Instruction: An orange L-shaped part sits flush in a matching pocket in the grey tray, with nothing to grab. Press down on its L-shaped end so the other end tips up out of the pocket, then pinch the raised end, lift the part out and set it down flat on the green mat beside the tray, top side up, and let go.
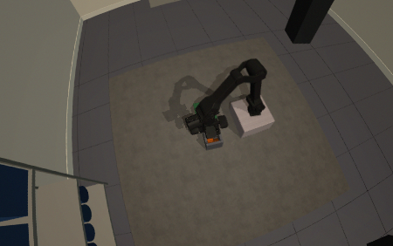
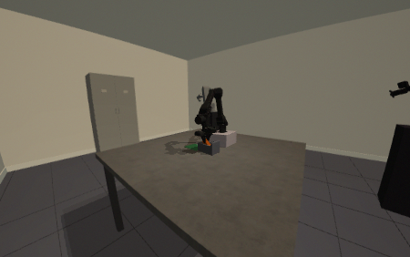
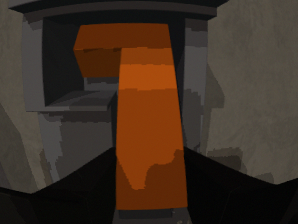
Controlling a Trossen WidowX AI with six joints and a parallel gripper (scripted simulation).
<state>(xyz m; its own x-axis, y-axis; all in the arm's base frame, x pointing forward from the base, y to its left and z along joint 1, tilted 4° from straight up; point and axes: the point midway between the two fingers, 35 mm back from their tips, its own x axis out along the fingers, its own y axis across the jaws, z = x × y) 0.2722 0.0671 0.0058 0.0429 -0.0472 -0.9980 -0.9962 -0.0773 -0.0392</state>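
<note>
The orange L-shaped part (image 3: 148,115) (image 1: 211,140) (image 2: 208,142) is tilted in the grey tray (image 3: 196,75) (image 1: 214,147) (image 2: 212,149). In the wrist view its L-shaped end sits down in the pocket at the far side, and its long arm rises toward the camera. My gripper (image 3: 148,155) is shut on the raised end, one dark finger against each side. The fingertips are hard to make out in the top and exterior views. The green mat (image 1: 196,105) (image 2: 191,147) lies beside the tray, mostly hidden by the arm in the top view.
The arm's base stands on a pale block (image 1: 255,125) (image 2: 230,138) close to the tray. The brown table top (image 1: 188,196) (image 2: 237,182) extends around them, with the arm's shadow falling across it near the mat.
</note>
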